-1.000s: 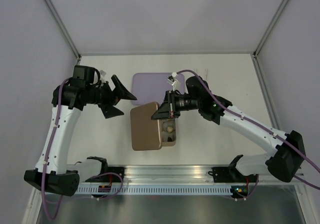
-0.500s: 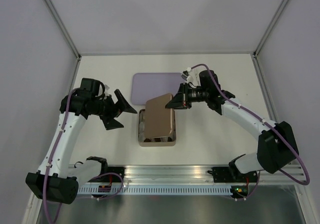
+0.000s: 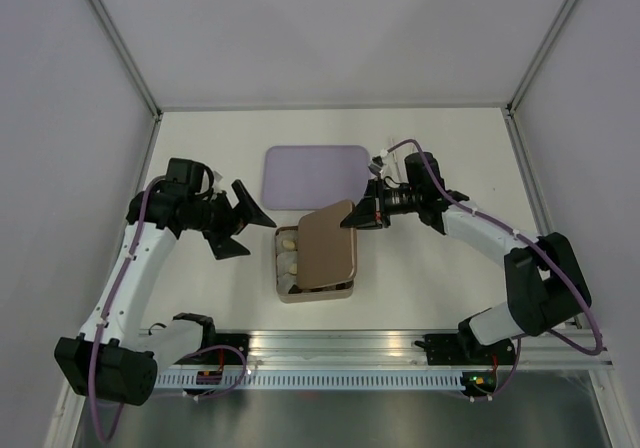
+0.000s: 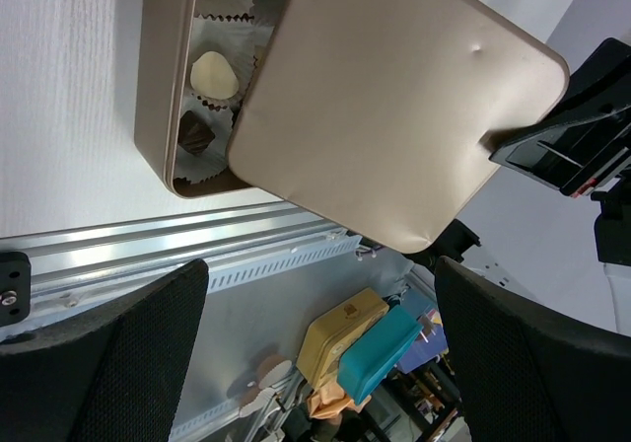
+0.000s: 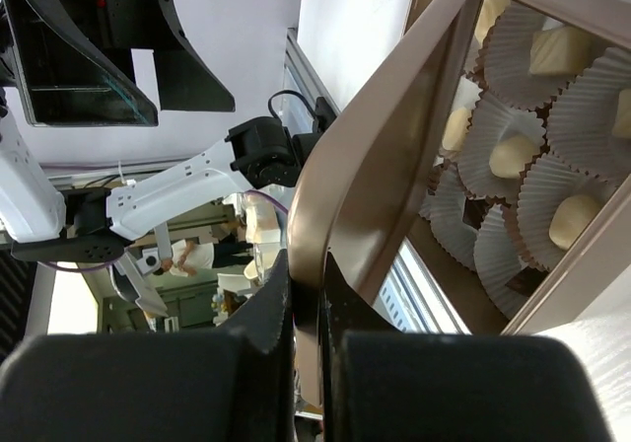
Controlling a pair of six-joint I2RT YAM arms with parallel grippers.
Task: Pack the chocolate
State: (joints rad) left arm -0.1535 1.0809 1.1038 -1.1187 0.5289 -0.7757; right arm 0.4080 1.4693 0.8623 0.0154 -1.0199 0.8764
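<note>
A bronze tin box (image 3: 281, 280) stands at the table's middle front, with chocolate (image 3: 288, 240) in white paper cups inside. My right gripper (image 3: 353, 219) is shut on the edge of the bronze lid (image 3: 328, 248), which hangs tilted over the box's right part. In the right wrist view the lid (image 5: 394, 156) is pinched by the gripper (image 5: 307, 299), with cream pieces (image 5: 513, 152) below. My left gripper (image 3: 244, 230) stands open and empty left of the box. Its wrist view shows a cream piece (image 4: 215, 73), a dark piece (image 4: 195, 134) and the lid (image 4: 394, 107).
A lilac mat (image 3: 314, 173) lies flat behind the box. The metal rail (image 3: 400, 344) runs along the near table edge. Grey walls close in the left, back and right sides.
The right gripper has carried the lid from the box's left side across and over the box, tilting it down. The left arm has drawn slightly down and toward the box.
</note>
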